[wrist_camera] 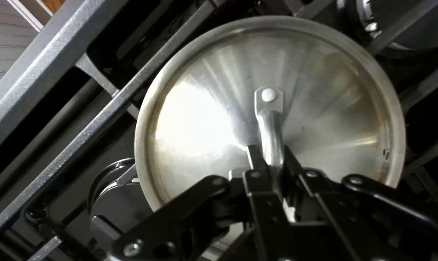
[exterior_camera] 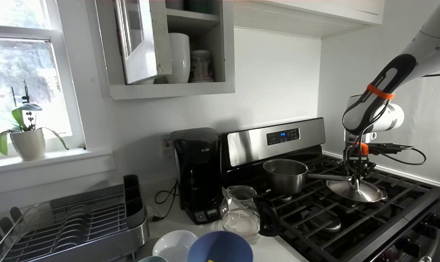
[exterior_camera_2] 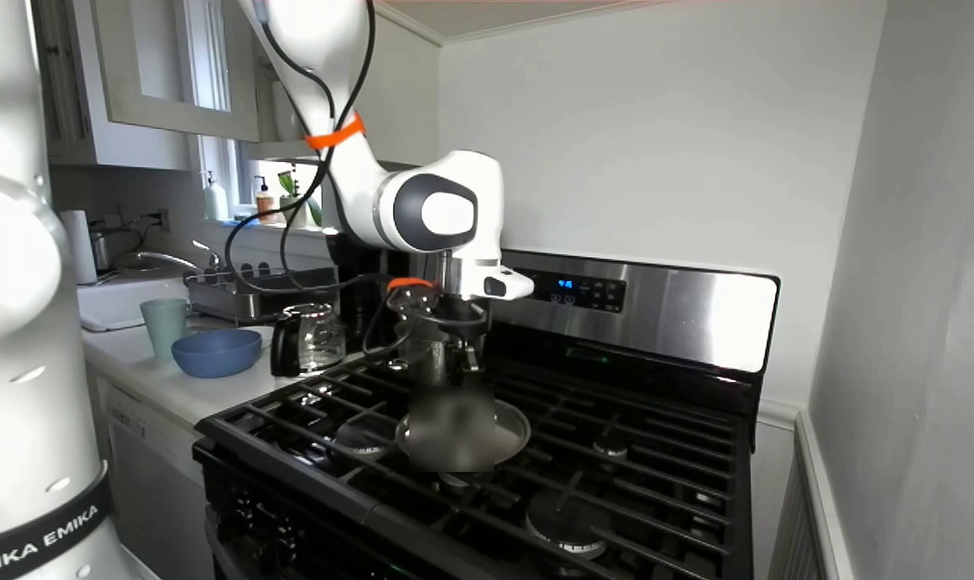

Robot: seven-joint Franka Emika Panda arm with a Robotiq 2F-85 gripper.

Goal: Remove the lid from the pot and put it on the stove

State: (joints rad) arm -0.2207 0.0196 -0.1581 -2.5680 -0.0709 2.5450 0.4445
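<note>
One gripper (wrist_camera: 270, 154) is clamped on the handle (wrist_camera: 270, 125) of one lid (wrist_camera: 320, 105), over the stove (exterior_camera: 243, 147); in an exterior view, one pot (exterior_camera: 285, 178) stands left of the lid and farther. The arm (exterior_camera: 396, 74) reads "FRANKA EMIKA"; blue digits (exterior_camera: 282, 134) on one display (exterior_camera: 274, 138) are too small to read.

I count one pot (exterior_camera: 286, 182), lid (wrist_camera: 268, 96), stove (exterior_camera: 245, 147), coffee maker (exterior_camera: 198, 167), carafe (exterior_camera: 240, 220) and rack (exterior_camera: 142, 233), plus, on the counter (exterior_camera_2: 158, 376), one cup (exterior_camera_2: 164, 326) and two dishes (exterior_camera: 220, 247) (one near its front edge).
</note>
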